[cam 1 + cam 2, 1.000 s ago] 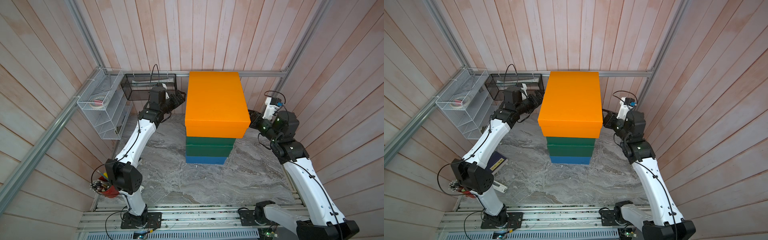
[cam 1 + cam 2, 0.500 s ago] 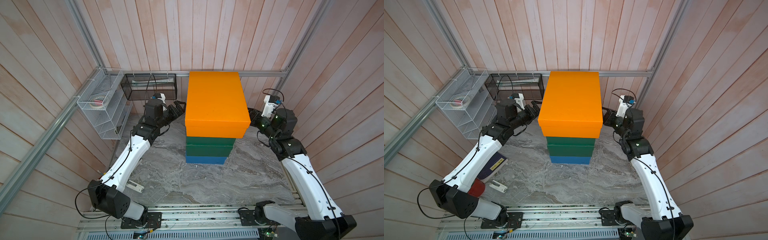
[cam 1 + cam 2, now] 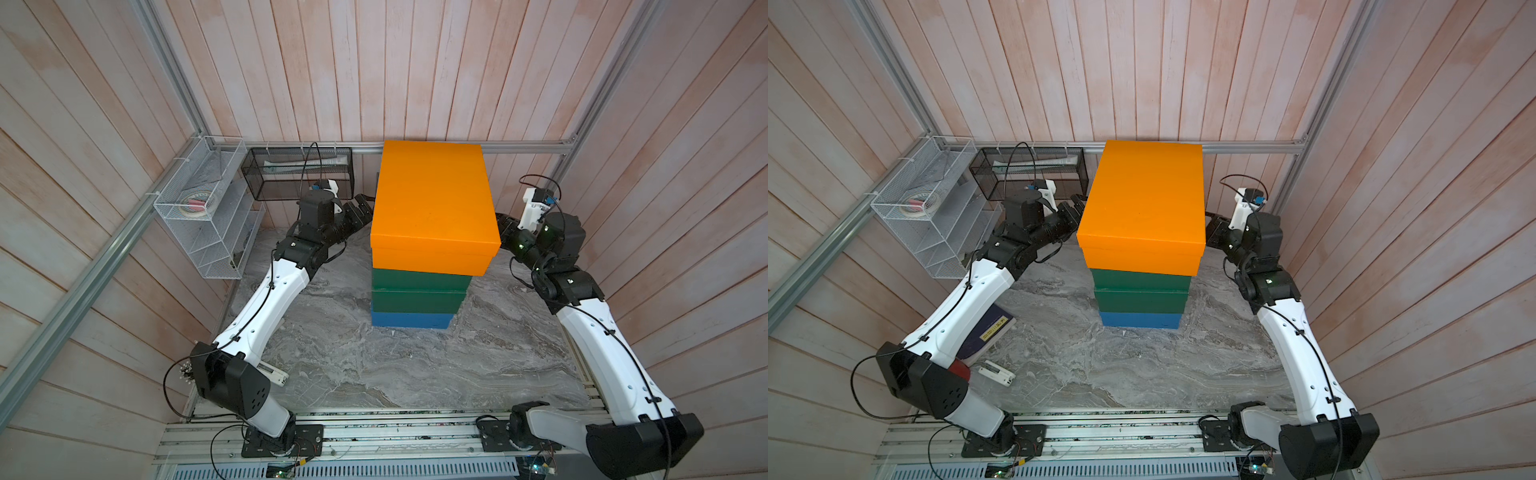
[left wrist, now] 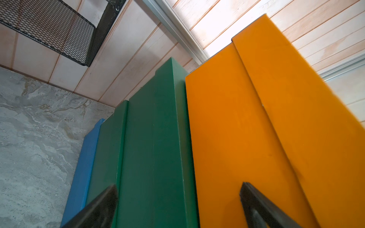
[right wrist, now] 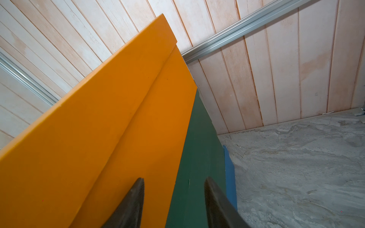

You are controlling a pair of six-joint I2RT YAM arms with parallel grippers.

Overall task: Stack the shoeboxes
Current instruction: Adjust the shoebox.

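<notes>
The shoeboxes stand in one stack in the middle of the marble table. The blue one is at the bottom, two dark green ones lie above it, and the orange one is on top, slightly overhanging. My left gripper is open wide against the stack's left side, facing the upper green box and the orange box. My right gripper is partly open with nothing between its fingers, pointing at the orange-green seam on the right side.
A white wire rack hangs on the left wall and a black mesh basket on the back wall. A navy book with a yellow label and a small white item lie under my left arm.
My left arm's elbow has dropped and swung outward, and its gripper has shifted a little beside the stack. The right arm has barely shifted. The orange box has turned slightly; the boxes below it have not moved.
</notes>
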